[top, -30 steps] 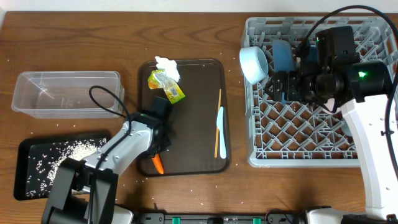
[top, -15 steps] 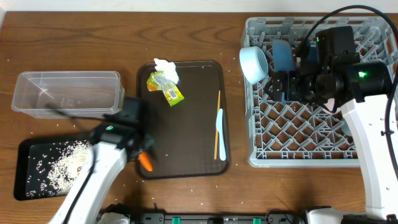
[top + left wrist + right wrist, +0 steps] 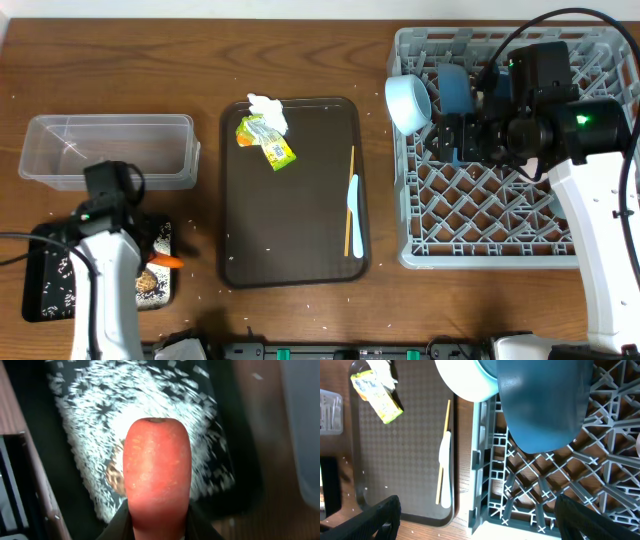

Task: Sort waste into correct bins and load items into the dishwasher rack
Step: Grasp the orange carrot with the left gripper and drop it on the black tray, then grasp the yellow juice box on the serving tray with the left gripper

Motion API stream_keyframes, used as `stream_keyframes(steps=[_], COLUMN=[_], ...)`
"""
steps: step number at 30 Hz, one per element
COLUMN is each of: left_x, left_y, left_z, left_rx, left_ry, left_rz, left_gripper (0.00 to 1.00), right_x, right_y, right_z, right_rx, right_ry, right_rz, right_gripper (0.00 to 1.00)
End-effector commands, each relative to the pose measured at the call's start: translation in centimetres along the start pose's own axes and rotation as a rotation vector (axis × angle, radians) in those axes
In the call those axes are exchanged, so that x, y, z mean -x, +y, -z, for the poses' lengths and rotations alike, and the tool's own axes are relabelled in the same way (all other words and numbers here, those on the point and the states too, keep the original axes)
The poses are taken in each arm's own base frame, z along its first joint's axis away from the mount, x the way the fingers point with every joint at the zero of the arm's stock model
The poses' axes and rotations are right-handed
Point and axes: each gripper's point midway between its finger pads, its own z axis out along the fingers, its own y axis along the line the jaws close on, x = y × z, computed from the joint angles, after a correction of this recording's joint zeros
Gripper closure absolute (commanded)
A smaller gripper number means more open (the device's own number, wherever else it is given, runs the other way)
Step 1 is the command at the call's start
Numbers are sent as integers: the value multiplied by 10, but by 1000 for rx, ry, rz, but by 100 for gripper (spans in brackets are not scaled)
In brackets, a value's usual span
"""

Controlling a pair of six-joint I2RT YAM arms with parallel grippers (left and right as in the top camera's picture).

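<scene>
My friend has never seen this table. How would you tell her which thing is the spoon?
Find the big brown tray in the middle of the overhead view. Near its right edge two long thin things lie side by side. The spoon is the pale blue, wider one, just right of the thin wooden chopsticks.

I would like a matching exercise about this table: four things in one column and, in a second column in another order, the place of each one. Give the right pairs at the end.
Things
1. orange carrot
2. yellow-green crinkled snack wrapper
3. pale blue bowl
4. heap of white rice grains

Places
A. lying on the dark brown serving tray
B. lying in the flat black tray
C. at the left rim of the grey plastic rack
D. held in the left gripper

Pairs: 1-D, 2-A, 3-C, 4-B
</scene>
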Motion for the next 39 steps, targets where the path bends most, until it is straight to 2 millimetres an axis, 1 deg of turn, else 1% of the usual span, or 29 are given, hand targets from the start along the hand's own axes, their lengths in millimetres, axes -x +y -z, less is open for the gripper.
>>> stream_keyframes(steps=[1, 5, 6, 7, 9, 10, 11, 12, 13, 14, 15, 18, 19, 20, 21, 24, 26, 27, 30, 32, 33, 35, 38, 39], left_x=[8, 18, 22, 26, 31, 33, 33, 34, 33, 30, 27, 20, 18, 14, 11, -7, -28, -40, -75, -96, -104, -112, -131, -138], left_y=[5, -1, -3, -4, -6, -7, -7, -8, -11, -12, -13, -15, -19, -28, -38, -83, -113, -127, -164, -190, -204, -226, -254, -262], left_z=[-15, -25, -25, -26, -25, -24, -23, -21, -19, -17, -15, -4, 1, 8, 15, 46, 70, 81, 106, 120, 123, 120, 101, 90], left_rx=[52, 42, 33, 21, 4, -2, -6, -12, -29, -41, -53, -86, -114, -165, -219, -447, -596, -657, -794, -881, -899, -891, -889, -890], left_ry=[-1, -15, -23, -33, -46, -50, -53, -53, -45, -31, -14, 27, 40, 55, 64, 73, 52, 29, -63, -132, -181, -264, -297, -292], left_rz=[104, 138, 149, 162, 179, 177, 163, 139, 98, 73, 56, -5, -34, -88, -138, -380, -588, -690, -919, -1029, -1057, -1073, -1094, -1102], left_gripper=[94, 93, 88, 86, 84, 72, 55, 34, 18, 12, 10, 10, 11, 13, 16, 20, 25, 26, 26, 26, 26, 26, 26, 26], right_x=[-1, -3, -4, -5, -6, -6, -7, -7, -7, -6, -6, -6, -6, -5, -5, -4, -3, -2, 1, 2, 3, 3, 2, 2], right_y=[4, 3, 3, 3, 3, 3, 3, 3, 3, 3, 3, 2, 1, -1, -3, -8, -7, -7, -6, -6, -5, -5, -4, -4], right_z=[6, 6, 6, 6, 6, 6, 6, 6, 6, 6, 6, 6, 6, 6, 6, 6, 6, 6, 6, 6, 6, 6, 6, 6], right_rx=[2, 0, -1, -1, -2, -4, -3, -3, -3, -3, -4, -8, -13, -21, -31, -59, -57, -57, -54, -52, -49, -44, -41, -41], right_ry=[-14, -6, -3, 1, 5, 7, 8, 8, 7, 7, 7, 6, 5, 3, 1, -5, -8, -12, -24, -30, -32, -32, -30, -30], right_rz=[28, 26, 26, 29, 42, 42, 42, 42, 42, 42, 42, 41, 41, 39, 40, 40, 40, 41, 38, 24, 18, 18, 18, 18], right_gripper=[8, 8, 8, 8, 8, 8, 8, 8, 8, 8, 8, 7, 7, 6, 6, 5, 5, 4, 4, 4, 4, 3, 3, 3])
